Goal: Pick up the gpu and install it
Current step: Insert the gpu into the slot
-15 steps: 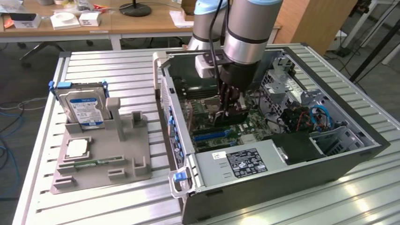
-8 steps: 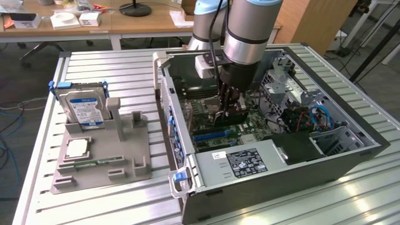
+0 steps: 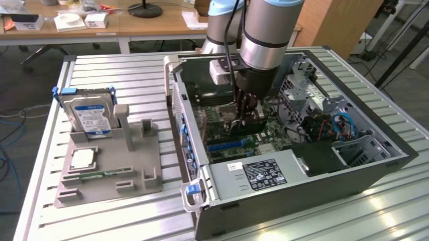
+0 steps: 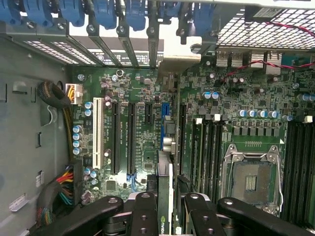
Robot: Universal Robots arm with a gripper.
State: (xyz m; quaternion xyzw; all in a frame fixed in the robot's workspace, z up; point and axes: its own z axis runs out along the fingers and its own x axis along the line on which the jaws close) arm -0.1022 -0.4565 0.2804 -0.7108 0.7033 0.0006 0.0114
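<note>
My gripper reaches down into the open computer case and is shut on the gpu, a thin dark card held upright on its edge just over the green motherboard. In the wrist view the gpu shows edge-on between my black fingers, running in line with the long black expansion slots, above the board near the blue slot. Whether the card's lower edge touches a slot I cannot tell.
In the exterior view's left a grey holder stands on the slatted metal table with a blue-labelled hard drive, a processor and a memory stick. Inside the case are the empty CPU socket, a power supply and blue cables.
</note>
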